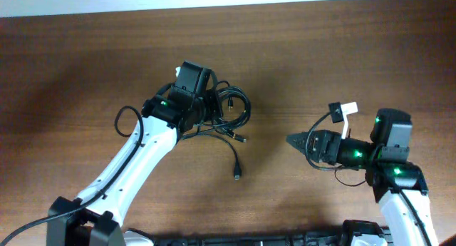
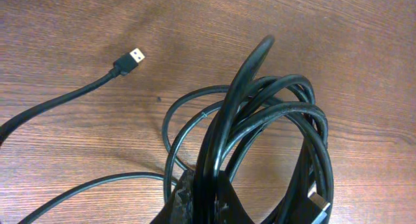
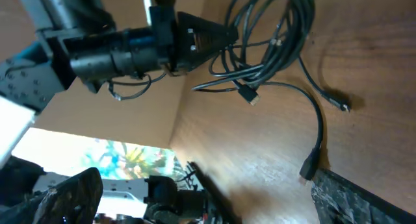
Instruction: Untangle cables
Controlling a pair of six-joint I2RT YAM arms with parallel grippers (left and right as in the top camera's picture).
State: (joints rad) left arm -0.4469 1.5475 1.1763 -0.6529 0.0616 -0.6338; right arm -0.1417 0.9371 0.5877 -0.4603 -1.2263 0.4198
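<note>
Cables [image 1: 229, 107]: one knotted bundle of thin black cord, held left of centre above the table [image 1: 342, 46], right at the tip of the left arm.

Left gripper [image 3: 218, 36]: pressed together, pinching strands at the near edge of the bundle. In the left wrist view several loops rise out from between its fingers and arch over one another.

Right gripper [image 1: 293, 140]: jaws spread wide, holding nothing. It points at the bundle from the right, well apart from it.

Handling, my estimate:
- Light and limp. The cord will sag and drag, not hold a shape.
- The jacket looks smooth, so a pinch on a single strand may slip.
- The loops cross many times, so a hard pull would likely tighten the knot.

Where to grip: one loose strand [image 1: 235, 157] runs out of the bundle toward me and ends in a plug [image 1: 236, 176]. A second, gold-tipped plug [image 2: 134, 56] lies free beside the coils. I would take a free end just behind the plug, where the moulding gives purchase.

Surface: brown wood grain, flat and matte, otherwise bare around the work.

Room: past the table edge the right wrist view shows only a bright blurred patch, which I cannot identify.
</note>
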